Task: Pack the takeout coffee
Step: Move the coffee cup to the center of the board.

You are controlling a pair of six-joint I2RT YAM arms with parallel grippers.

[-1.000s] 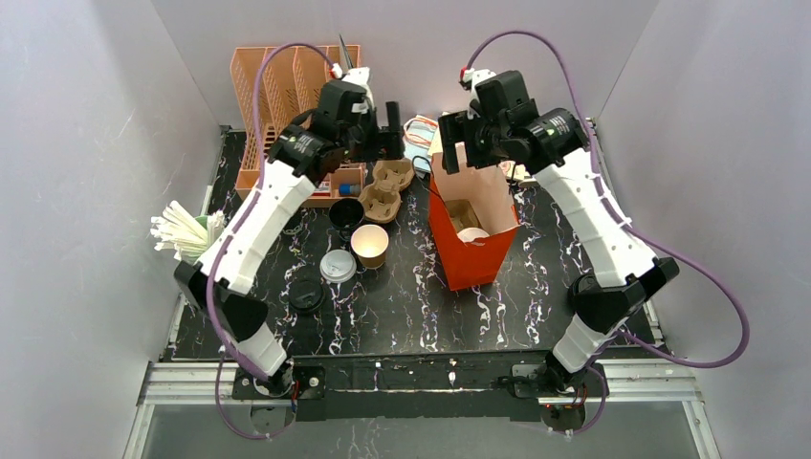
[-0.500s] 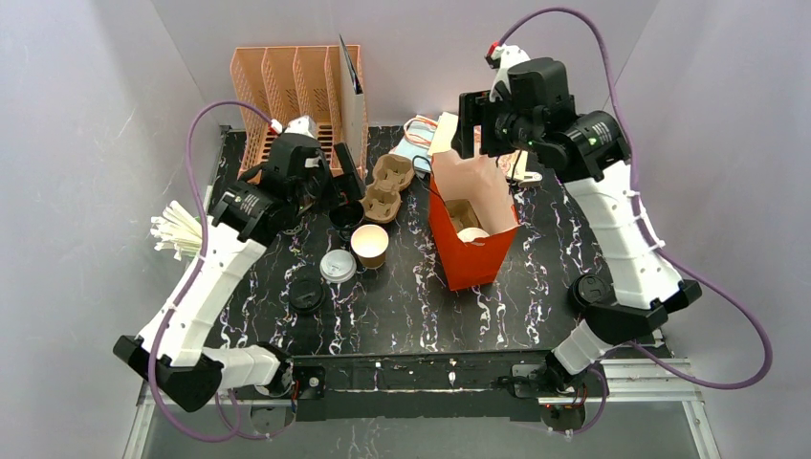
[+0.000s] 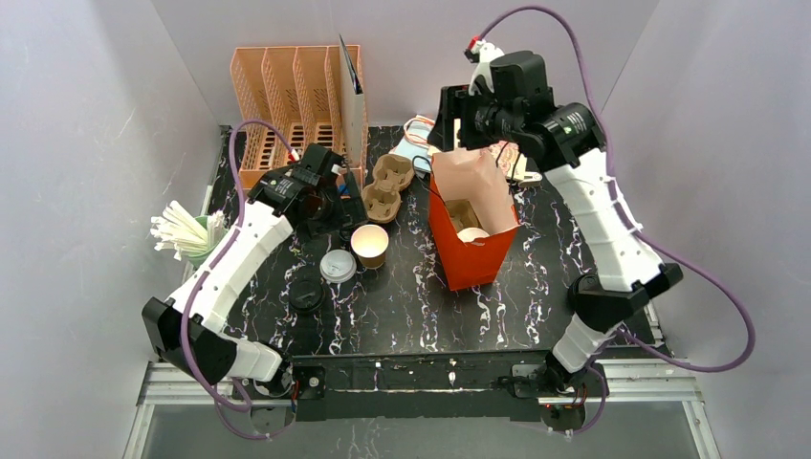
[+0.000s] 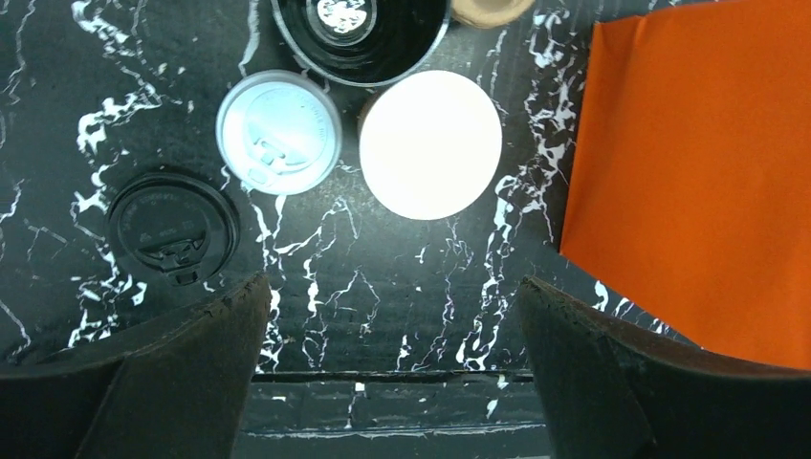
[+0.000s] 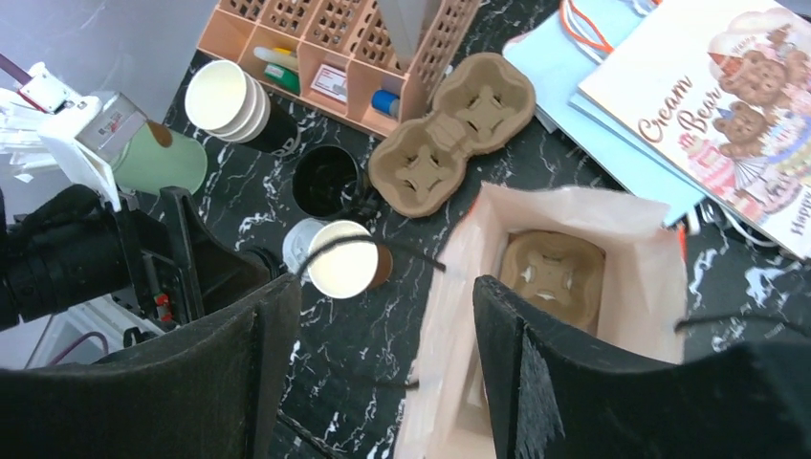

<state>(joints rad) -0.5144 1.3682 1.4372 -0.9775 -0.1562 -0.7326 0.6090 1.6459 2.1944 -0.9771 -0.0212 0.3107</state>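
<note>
The takeout coffee (image 3: 369,245) is a small brown kraft cup, white inside and lidless, standing upright left of the red bag (image 3: 475,258). It also shows in the left wrist view as the cup (image 4: 430,143) and in the right wrist view as the cup (image 5: 346,260). A white lid (image 4: 278,132) lies beside it. My left gripper (image 3: 346,206) hovers open just behind the cup, over the black cup (image 4: 361,33); nothing sits between its fingers (image 4: 191,363). My right gripper (image 5: 387,287) is open astride the bag's left wall (image 5: 449,325), at the bag's back corner (image 3: 448,134). A cup carrier (image 5: 555,273) lies inside the bag.
A black lid (image 3: 306,294) lies near the white lid. A second pulp carrier (image 3: 387,186) sits behind the cups. A pink rack (image 3: 287,91) stands at the back left, straws in a green cup (image 3: 186,234) at the left edge, and paper bags and cards (image 5: 727,105) behind the red bag.
My left arm has swung down and nearer, from the rack to just behind the cups. My right gripper has narrowed and shifted left over the bag's rim.
</note>
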